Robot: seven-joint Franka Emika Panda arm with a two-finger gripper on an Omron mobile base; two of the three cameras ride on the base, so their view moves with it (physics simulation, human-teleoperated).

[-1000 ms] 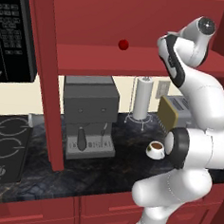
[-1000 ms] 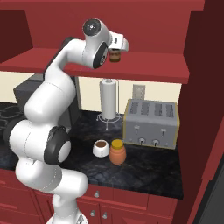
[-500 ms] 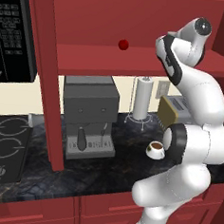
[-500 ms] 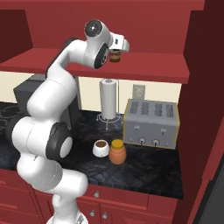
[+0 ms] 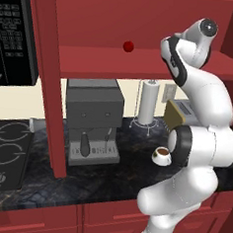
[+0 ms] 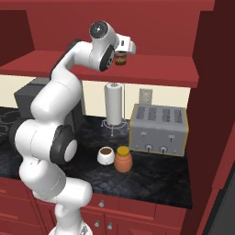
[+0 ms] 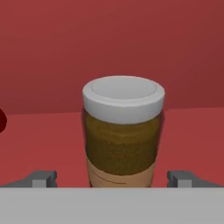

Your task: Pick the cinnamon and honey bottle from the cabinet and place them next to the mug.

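Dark-red boards of the cabinet (image 5: 117,64) serve as the landmark, taken from its left end to its right. Beside its thick left post hangs a black microwave (image 5: 13,36), and below that post a stovetop (image 5: 6,154) is set into the dark counter (image 6: 156,176). On the shelf board, left of the arm, a small red ball (image 5: 128,46) rests alone. Under the shelf stand a grey coffee machine (image 5: 93,121) and then a paper towel roll (image 5: 148,102) on its wire stand.

Further right on the shelf board, the cinnamon (image 7: 123,131) stands upright, grey cap on top. The gripper (image 7: 116,179) is level with the jar; its fingertips (image 7: 43,178) are spread wide, one on either side of the jar's base, each with clear red shelf between it and the glass, so nothing is pinched. In the right base view the hand meets the jar (image 6: 120,58) well back from the shelf's front edge.

Below the shelf, the mug (image 6: 105,155) sits on the counter with the honey bottle (image 6: 123,159) just beside it on the right, and a silver toaster (image 6: 158,129) stands behind them.
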